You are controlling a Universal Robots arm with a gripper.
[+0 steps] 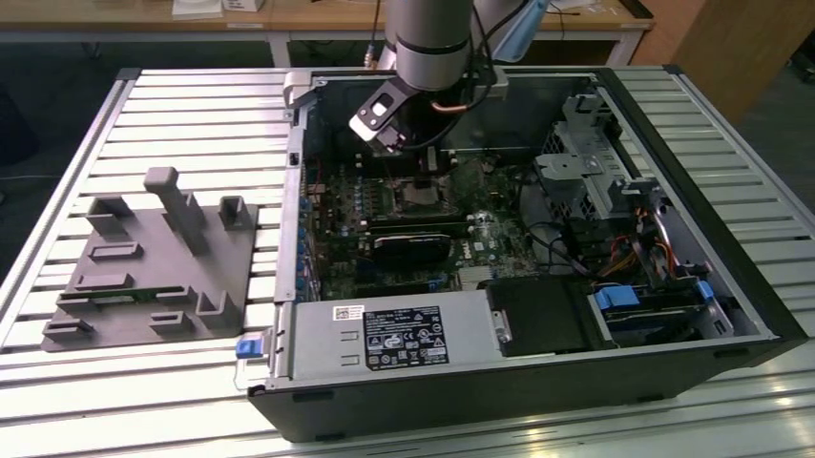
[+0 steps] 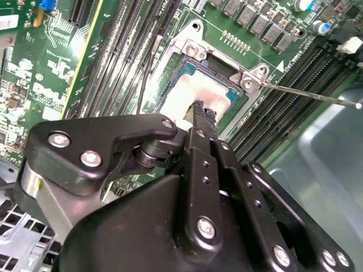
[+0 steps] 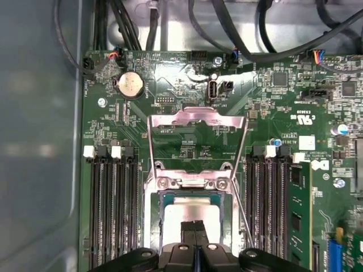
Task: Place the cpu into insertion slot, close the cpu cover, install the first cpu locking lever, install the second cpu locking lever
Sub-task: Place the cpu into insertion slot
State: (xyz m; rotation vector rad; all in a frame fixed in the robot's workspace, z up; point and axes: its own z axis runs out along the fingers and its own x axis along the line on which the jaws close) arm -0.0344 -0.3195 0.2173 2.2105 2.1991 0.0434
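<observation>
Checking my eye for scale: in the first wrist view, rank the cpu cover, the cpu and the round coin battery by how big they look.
1. cpu cover, the raised open frame.
2. cpu, partly hidden by the gripper.
3. coin battery, clearly smallest.

The computer case (image 1: 510,382) lies on the table (image 1: 191,105), with a fixture block (image 1: 153,267) beside it at the exterior view's left. Inside, the cpu (image 3: 190,211) sits in the insertion slot (image 3: 153,215) between memory slots (image 3: 110,204); the cpu cover (image 3: 198,116) stands open at one edge, and the gripper (image 3: 194,226) hangs over the cpu
</observation>
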